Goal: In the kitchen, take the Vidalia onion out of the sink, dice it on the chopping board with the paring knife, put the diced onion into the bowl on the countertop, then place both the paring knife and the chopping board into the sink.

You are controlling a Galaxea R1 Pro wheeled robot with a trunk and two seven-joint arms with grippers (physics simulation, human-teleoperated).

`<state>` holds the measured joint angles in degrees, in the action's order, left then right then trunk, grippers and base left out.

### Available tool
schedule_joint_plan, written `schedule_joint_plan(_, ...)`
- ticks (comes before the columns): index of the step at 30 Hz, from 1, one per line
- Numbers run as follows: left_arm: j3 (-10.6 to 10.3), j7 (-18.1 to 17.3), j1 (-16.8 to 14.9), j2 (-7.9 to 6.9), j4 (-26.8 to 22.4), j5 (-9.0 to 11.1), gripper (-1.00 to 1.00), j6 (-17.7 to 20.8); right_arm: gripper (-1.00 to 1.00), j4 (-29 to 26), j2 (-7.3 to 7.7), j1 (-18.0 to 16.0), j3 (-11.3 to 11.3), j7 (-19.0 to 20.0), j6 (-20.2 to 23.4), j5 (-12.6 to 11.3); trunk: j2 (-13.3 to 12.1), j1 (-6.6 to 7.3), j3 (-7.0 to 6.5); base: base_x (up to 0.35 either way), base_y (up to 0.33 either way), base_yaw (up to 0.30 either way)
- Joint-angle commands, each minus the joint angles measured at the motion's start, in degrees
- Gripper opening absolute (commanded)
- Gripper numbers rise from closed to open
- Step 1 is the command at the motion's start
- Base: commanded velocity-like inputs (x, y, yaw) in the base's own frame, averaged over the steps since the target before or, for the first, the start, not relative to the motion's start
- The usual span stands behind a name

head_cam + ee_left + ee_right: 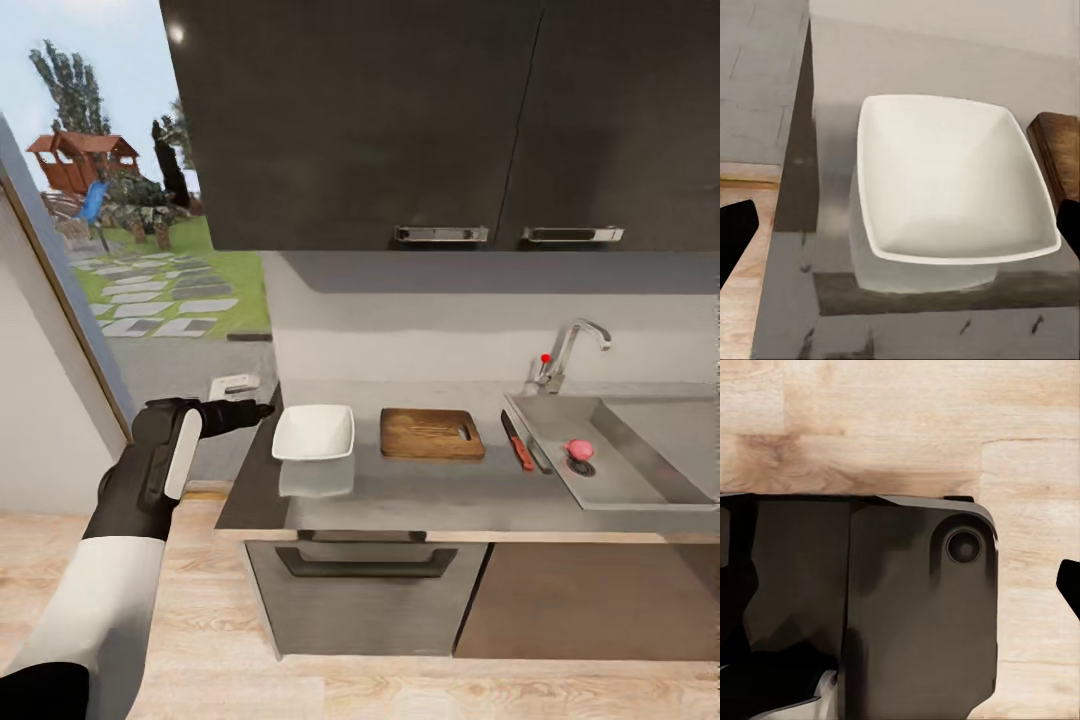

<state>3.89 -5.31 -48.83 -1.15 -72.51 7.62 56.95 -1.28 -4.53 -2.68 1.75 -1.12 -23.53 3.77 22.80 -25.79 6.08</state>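
The pink-red Vidalia onion [579, 449] lies in the steel sink [650, 470] beside the drain. On the grey countertop [420, 490] the paring knife [517, 441] rests along the sink's left rim. Left of the knife is the wooden chopping board [432, 433], and left of that the white square bowl [313, 432]. My left gripper [255, 410] hovers at the countertop's left end, just left of the bowl, pointing toward it. In the left wrist view the bowl [952, 180] lies ahead of the left gripper [902, 229], open and empty, with the board's corner [1061, 150] beyond. My right gripper [900, 585] hangs open over the floor.
Dark wall cabinets [440, 120] hang over the counter, and a chrome tap [570, 350] with a red knob stands behind the sink. A window wall [60, 330] is close on the left. Under the right gripper are my dark base [907, 615] and wooden floor [945, 427].
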Motion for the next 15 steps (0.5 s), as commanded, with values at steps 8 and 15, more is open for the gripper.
schedule_joint_plan(8,0.0,-0.1,0.3,0.01,0.5,0.2,1.00,0.3,1.00,0.0,0.03,0.0,0.1,-0.1,-0.2,0.4,0.1,0.00,0.12,-0.338,0.000,0.000)
schedule_joint_plan(15,0.0,-0.1,0.5,0.09,1.4,0.2,1.00,0.2,1.00,0.0,0.04,0.0,0.2,-0.2,-0.2,0.4,0.1,0.00,0.12,-0.338,0.000,0.000)
